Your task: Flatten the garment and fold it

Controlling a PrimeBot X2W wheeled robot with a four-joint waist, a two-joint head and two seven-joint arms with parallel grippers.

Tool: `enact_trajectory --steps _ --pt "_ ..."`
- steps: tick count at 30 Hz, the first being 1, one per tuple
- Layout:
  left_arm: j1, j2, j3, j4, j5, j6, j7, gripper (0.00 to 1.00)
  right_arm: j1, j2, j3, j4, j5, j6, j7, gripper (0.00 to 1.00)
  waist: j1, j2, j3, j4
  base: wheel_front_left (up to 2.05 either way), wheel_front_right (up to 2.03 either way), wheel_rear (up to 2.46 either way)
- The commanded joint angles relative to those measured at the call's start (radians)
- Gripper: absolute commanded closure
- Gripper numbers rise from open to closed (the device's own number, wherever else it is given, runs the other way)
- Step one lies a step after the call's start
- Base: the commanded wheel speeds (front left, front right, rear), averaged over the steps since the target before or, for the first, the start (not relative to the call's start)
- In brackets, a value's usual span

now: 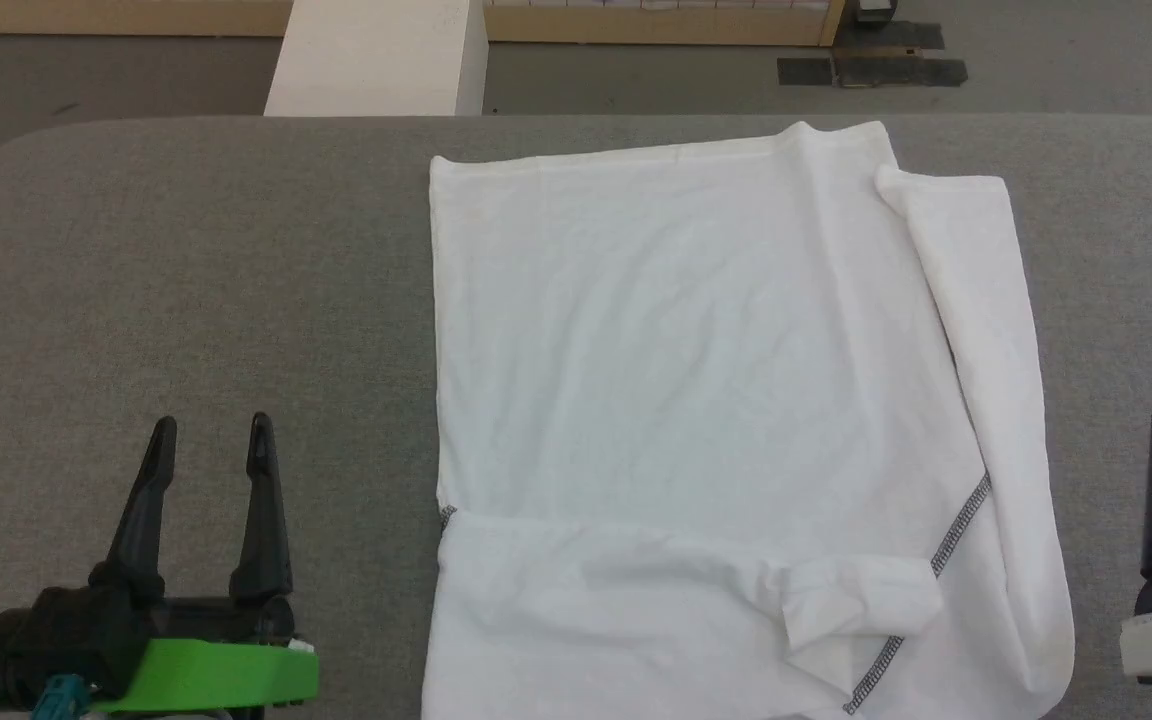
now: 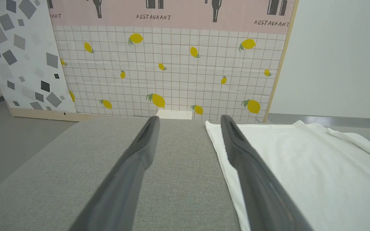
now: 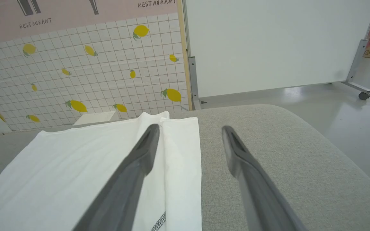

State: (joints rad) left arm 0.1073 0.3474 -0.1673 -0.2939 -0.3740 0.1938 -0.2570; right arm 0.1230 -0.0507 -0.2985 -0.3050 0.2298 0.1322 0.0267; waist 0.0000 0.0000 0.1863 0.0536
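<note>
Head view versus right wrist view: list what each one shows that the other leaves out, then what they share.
Head view: the open left claw, empty, left of the garment; the garment's bunched near end; a dark floor mat.
Right wrist view: the lemon-print wall panel and a white wheeled partition.
Shared: the grey table, the garment with its right side folded over, its zigzag stitching, the white box, and the right claw, open and empty.

Lemon-tiled backdrop [image 2: 172, 70], grey floor [image 1: 636, 80], white partition [image 3: 268, 45]
</note>
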Motion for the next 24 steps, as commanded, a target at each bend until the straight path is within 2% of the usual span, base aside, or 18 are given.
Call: enact_trajectory --steps 1,7,12,14,19,24 --pt "0.001 -0.008 0.012 0.002 0.017 -0.011 -0.005 0.0 -0.025 0.001 0.003 -0.004 -0.005 -0.002 0.005 0.0 0.0 0.0 0.015 -0.004 0.0 0.0 0.0" --pt "-0.026 -0.03 0.032 0.008 0.029 -0.048 -0.005 0.0 -0.202 -0.004 0.043 -0.049 -0.021 -0.002 0.135 0.0 0.0 0.0 0.102 -0.022 0.0 0.0 0.0" --pt "-0.075 -0.039 0.041 0.001 0.055 -0.061 -0.005 0.0 -0.462 -0.092 0.054 -0.029 0.044 -0.002 0.314 0.0 0.0 0.0 0.208 -0.028 0.0 0.0 0.0" --pt "-0.093 -0.043 0.045 -0.005 0.064 -0.063 -0.005 0.0 -0.573 -0.12 0.039 0.008 0.074 -0.002 0.382 0.0 0.0 0.0 0.25 -0.027 0.0 0.0 0.0" --pt "-0.146 -0.042 0.051 -0.012 0.085 -0.071 -0.005 0.0 -0.802 -0.21 0.016 0.133 0.066 -0.002 0.538 0.0 0.0 0.0 0.349 -0.011 0.0 0.0 0.0" --pt "-0.192 -0.042 0.051 -0.026 0.093 -0.083 -0.005 0.0 -0.939 -0.221 -0.023 0.261 0.032 -0.002 0.684 0.0 0.0 0.0 0.422 0.007 0.0 0.0 0.0"
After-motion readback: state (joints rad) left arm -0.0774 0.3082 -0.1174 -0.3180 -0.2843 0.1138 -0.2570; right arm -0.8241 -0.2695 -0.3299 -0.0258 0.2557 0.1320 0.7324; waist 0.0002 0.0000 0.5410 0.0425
